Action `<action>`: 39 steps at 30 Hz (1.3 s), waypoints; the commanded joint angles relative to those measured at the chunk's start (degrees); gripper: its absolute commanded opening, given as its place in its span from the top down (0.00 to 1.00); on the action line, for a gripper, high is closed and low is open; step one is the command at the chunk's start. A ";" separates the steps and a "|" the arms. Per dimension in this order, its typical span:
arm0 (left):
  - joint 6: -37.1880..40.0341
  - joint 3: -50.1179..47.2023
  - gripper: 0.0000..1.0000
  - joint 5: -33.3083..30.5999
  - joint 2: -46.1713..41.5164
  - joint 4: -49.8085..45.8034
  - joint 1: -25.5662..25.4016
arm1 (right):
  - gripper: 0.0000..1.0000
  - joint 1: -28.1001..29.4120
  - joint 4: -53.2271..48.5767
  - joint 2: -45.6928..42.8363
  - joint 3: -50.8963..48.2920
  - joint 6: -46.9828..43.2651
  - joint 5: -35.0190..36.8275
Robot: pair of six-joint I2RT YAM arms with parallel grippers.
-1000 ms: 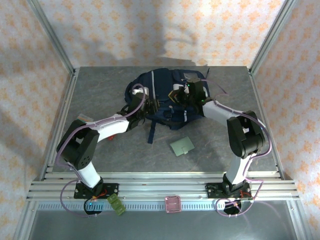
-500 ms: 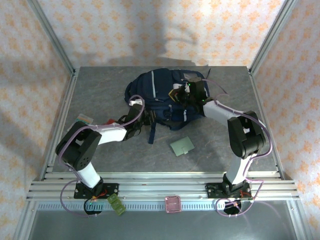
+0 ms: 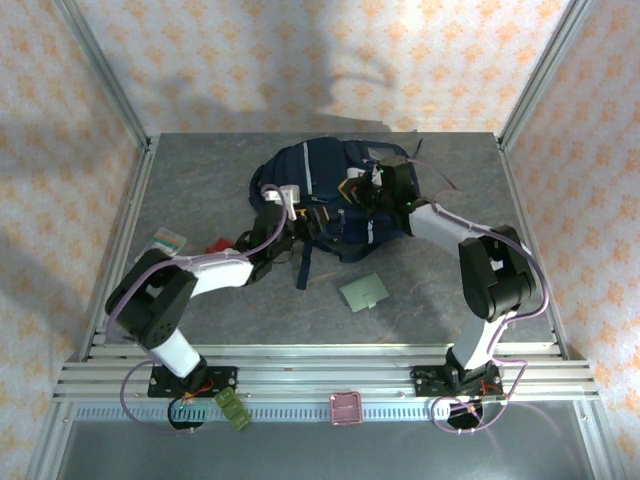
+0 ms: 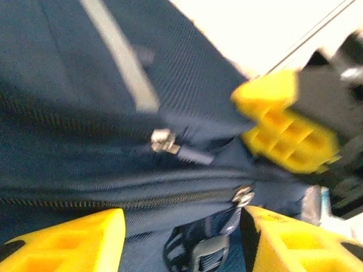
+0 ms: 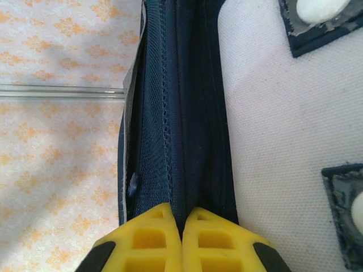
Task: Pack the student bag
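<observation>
The student bag (image 3: 325,185), navy with pale stripes, lies at the back middle of the table. My right gripper (image 3: 357,192) rests on the bag's right half, and in its wrist view it (image 5: 182,224) is shut on a raised fold of navy fabric beside the white-grey pocket patch (image 5: 283,141). My left gripper (image 3: 303,216) is at the bag's near left edge. Close up it (image 4: 181,221) stands open over a zipper line, with a zipper pull (image 4: 244,196) and a dark buckle (image 4: 207,252) between its fingers. The right gripper's yellow fingers (image 4: 283,133) show just beyond.
A flat green piece (image 3: 363,291) lies on the table in front of the bag. A red item (image 3: 215,245) and a small packet (image 3: 168,240) lie just beyond the left forearm. A green thing (image 3: 231,408) and a pink one (image 3: 346,408) sit on the front rail.
My left gripper drew back toward the near left, then swung up to the bag's edge again, uncovering the red item and the packet. The right gripper kept its hold.
</observation>
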 commanded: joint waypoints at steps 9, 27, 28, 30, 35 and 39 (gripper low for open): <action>-0.37 1.63 0.46 -2.90 5.19 -4.45 -0.38 | 1.00 0.05 9.25 -6.37 3.08 0.51 -2.65; -5.20 23.67 0.33 -3.26 -0.19 -41.41 -0.46 | 1.00 0.18 8.41 -6.07 2.25 -0.10 -1.06; -5.35 24.39 0.33 -3.53 0.40 -41.61 -0.46 | 1.00 0.28 8.55 -5.98 2.40 -0.01 -1.18; -5.01 26.56 0.35 -5.03 1.76 -43.77 -0.49 | 1.00 0.31 8.54 -5.85 2.58 -0.01 -1.18; -4.74 28.11 0.40 -8.68 3.56 -46.99 -0.56 | 1.00 0.31 8.20 -5.67 3.27 -0.28 -1.19; -3.81 28.82 0.50 -10.02 4.63 -46.87 -0.80 | 1.00 0.35 8.20 -5.35 3.69 -0.27 -1.54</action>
